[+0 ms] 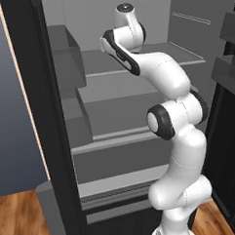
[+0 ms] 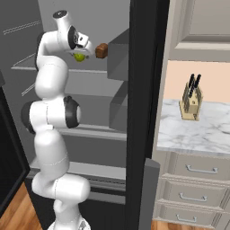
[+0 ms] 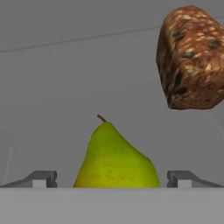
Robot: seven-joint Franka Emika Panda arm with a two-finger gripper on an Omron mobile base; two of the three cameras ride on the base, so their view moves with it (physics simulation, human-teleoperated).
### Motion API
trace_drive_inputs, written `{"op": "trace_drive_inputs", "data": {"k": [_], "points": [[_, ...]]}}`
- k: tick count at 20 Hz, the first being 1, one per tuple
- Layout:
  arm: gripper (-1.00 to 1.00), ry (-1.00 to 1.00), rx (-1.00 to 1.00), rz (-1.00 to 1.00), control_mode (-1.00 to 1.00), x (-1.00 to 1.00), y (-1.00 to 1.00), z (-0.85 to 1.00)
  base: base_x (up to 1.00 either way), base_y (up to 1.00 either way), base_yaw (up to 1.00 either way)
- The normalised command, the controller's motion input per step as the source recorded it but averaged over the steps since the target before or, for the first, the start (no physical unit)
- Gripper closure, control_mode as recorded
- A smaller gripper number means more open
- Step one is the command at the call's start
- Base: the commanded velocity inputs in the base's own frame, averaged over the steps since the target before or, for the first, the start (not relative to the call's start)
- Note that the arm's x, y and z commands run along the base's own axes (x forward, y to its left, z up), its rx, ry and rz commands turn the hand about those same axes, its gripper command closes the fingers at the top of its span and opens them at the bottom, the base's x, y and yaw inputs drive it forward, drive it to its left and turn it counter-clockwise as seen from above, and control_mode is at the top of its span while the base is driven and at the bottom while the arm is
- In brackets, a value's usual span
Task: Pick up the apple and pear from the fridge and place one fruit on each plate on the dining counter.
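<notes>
The yellow-green pear (image 3: 114,159) lies on its side on a grey shelf inside the fridge (image 1: 113,90). My gripper (image 3: 112,179) is open, its fingertips (image 3: 41,178) one on each side of the pear and apart from it. From the right base view the pear (image 2: 80,56) sits just under my hand, and the gripper (image 2: 84,50) reaches onto the upper shelf of the fridge (image 2: 90,85). The apple, the plates and the dining counter are out of view.
A brown loaf-like block (image 3: 190,57) lies on the same shelf, right of and behind the pear (image 2: 101,50). Grey door bins (image 2: 117,54) hang close on the right. Beside the fridge, a marble-topped cabinet (image 2: 188,134) carries a knife block (image 2: 191,101).
</notes>
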Motion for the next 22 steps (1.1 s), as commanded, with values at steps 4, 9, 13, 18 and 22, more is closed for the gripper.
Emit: {"op": "trace_drive_inputs", "data": {"k": [4, 9, 13, 18, 22], "points": [[1.0, 0.01, 0.0, 0.0, -1.0, 0.0, 0.0, 0.0, 0.0, 0.0, 0.0], [1.0, 0.01, 0.0, 0.0, -1.0, -0.09, 0.0, -0.08, 0.0, 0.0, 0.0], [1.0, -0.12, 0.0, 0.0, -1.0, -0.77, 0.0, -0.06, 0.0, 0.0, 0.0], [1.0, -0.24, 0.01, 0.0, -1.0, -1.0, -0.02, 0.14, 0.0, 0.0, 0.0], [1.0, -0.12, 0.01, 0.0, -1.0, -0.99, 0.0, 0.55, 0.0, 0.0, 0.0]]}}
